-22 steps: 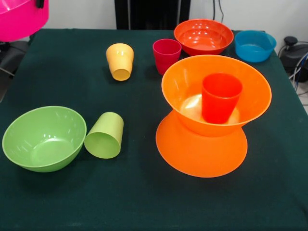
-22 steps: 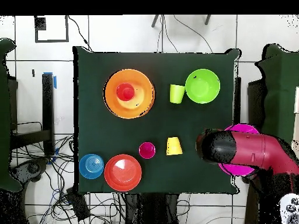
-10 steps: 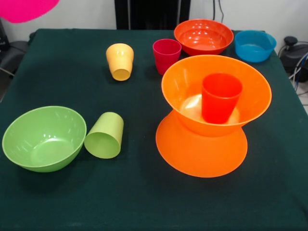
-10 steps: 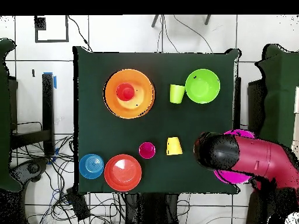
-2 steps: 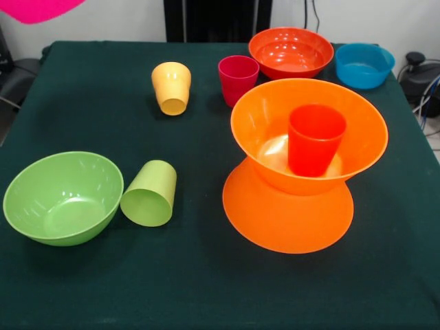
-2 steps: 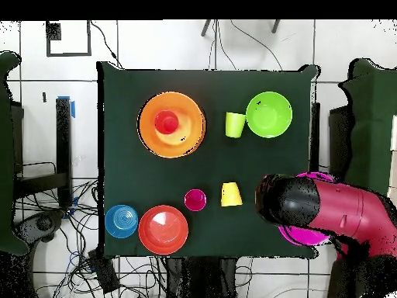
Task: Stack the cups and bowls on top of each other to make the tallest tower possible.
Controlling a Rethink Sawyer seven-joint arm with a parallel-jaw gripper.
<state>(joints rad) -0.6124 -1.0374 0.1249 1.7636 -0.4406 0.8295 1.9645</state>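
From my feed the arm point(image 6: 326, 209) holds the pink bowl point(image 6: 306, 234) up at the table point(image 6: 124, 178) edge, the claw's clamped on it.

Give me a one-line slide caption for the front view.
Red-orange cup stands in stacked orange bowls; lime green cup lies tipped beside the lime green bowl.

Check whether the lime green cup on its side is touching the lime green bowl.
Cannot tell. In the front view the lime green cup and lime green bowl meet edge to edge; the overhead view shows no clear gap either.

pink bowl point(image 5: 38, 8) mostly past top edge
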